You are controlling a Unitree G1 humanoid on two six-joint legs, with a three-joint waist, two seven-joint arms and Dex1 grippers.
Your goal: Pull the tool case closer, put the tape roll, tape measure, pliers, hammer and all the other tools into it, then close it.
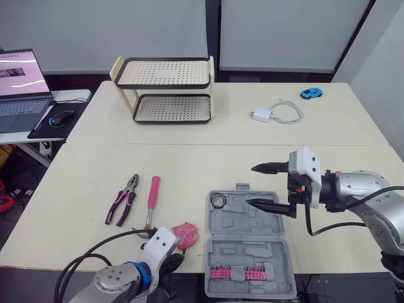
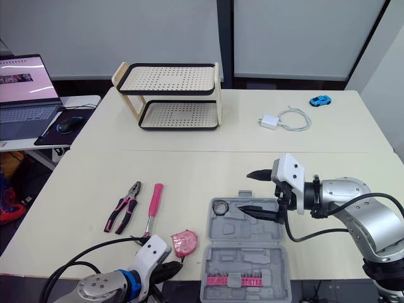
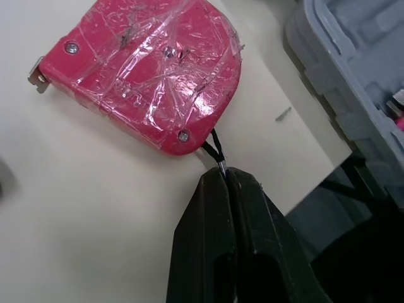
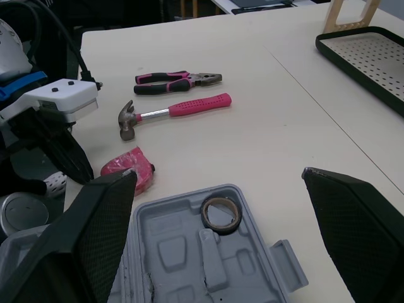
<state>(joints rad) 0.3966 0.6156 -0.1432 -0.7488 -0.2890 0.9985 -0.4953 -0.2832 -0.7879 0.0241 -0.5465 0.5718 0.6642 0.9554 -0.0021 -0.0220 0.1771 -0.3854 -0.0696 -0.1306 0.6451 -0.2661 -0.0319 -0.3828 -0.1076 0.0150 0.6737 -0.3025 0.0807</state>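
Left of the tool case (image 1: 278, 228), the left gripper (image 3: 225, 172) partly hid the tape measure (image 1: 187, 233) and the head of the hammer (image 1: 153, 192); pink pieces (image 1: 237, 273) in its near half were too small to identify.

Place: office or lab workroom | desk: open laptop (image 1: 19, 88) lit up on a side desk (image 1: 71, 96), mouse (image 1: 62, 118) on a dark pad (image 1: 43, 130) beside it | work surface: two pale tables (image 1: 189, 165) butted together | odds: white charger (image 1: 260, 115) with cable, two-tier perforated rack (image 1: 165, 88) | backdrop: plain pale wall panels (image 1: 126, 25)

tool case (image 1: 252, 243) open above, bare table (image 1: 189, 167) around
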